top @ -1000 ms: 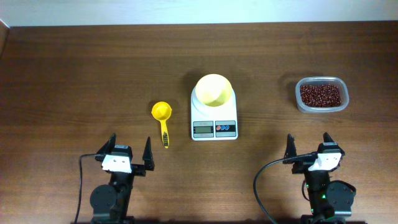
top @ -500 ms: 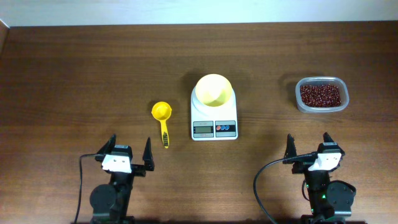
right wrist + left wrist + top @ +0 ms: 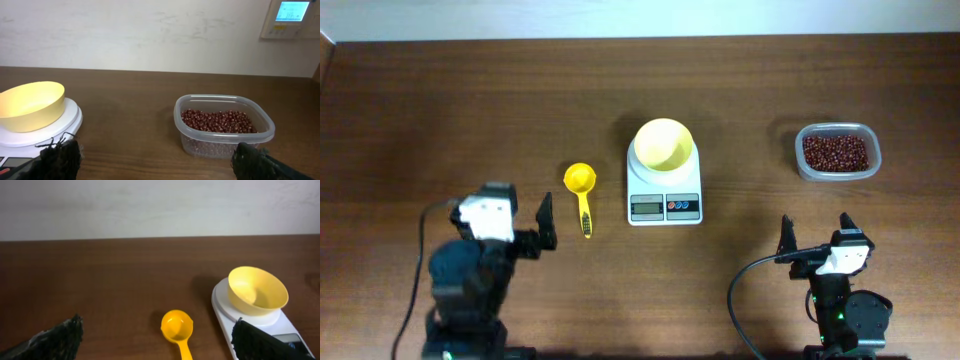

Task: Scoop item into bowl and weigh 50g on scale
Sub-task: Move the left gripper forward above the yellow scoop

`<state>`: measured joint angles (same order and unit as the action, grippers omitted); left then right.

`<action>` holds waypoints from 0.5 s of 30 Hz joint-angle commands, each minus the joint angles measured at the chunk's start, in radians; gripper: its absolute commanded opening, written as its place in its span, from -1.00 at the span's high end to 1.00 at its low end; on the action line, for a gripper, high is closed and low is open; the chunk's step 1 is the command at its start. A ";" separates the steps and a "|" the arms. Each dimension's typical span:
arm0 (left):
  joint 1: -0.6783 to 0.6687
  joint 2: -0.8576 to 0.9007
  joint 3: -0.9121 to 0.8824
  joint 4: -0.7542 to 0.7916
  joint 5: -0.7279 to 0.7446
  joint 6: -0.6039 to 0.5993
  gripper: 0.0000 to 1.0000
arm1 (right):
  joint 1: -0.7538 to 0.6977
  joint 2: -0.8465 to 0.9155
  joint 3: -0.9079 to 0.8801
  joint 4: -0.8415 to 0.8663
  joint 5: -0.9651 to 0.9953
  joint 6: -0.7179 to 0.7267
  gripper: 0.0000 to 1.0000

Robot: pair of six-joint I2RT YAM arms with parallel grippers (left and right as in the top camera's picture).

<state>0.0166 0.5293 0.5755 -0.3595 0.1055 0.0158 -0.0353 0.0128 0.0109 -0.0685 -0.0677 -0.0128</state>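
A brown wooden table [image 3: 440, 100] is seen from above, with everything on it placed around the white scale [image 3: 665, 192], which lies near the middle with its grey display and its red and blue buttons turned toward the arms.

The left gripper [image 3: 157, 325] is found to the left of the scale and slightly nearer the robot. Its jaws are spread wide and nothing is held between them. In the wrist view the two dark fingertips [image 3: 60, 337] are seen at the bottom corners of the frame. The right gripper [image 3: 815, 232] is found to the right of the scale and nearer the robot. It too is spread fully, and nothing is gripped.

A clear plastic container [image 3: 837, 127] is set well to the right of the scale, level with its far end.

The pale yellow bowl [image 3: 664, 146] is placed upright on the far half of the scale, on the round weighing plate.

A bright yellow scoop [image 3: 580, 180] is laid just left of the scale, apart from it (cup away from the robot, handle pointing back toward it), near the left gripper but untouched.

The reddish-brown beans [image 3: 836, 153] are all held in the container, right of the scale.
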 commanded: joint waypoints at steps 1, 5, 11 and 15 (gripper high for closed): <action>0.006 0.179 0.193 -0.064 0.003 0.015 -0.98 | 0.007 -0.010 -0.005 -0.006 0.001 -0.006 -0.97; 0.006 0.393 0.417 -0.189 0.004 0.015 -0.98 | 0.007 -0.009 -0.005 -0.006 0.001 -0.006 -0.97; 0.006 0.689 0.752 -0.443 0.003 0.016 -0.98 | 0.007 -0.009 -0.005 -0.006 0.001 -0.006 -0.97; 0.006 0.890 0.973 -0.684 0.002 0.055 -0.97 | 0.007 -0.009 -0.005 -0.006 0.001 -0.006 -0.97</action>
<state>0.0166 1.3052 1.4162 -0.9306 0.1051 0.0219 -0.0353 0.0120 0.0109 -0.0685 -0.0677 -0.0124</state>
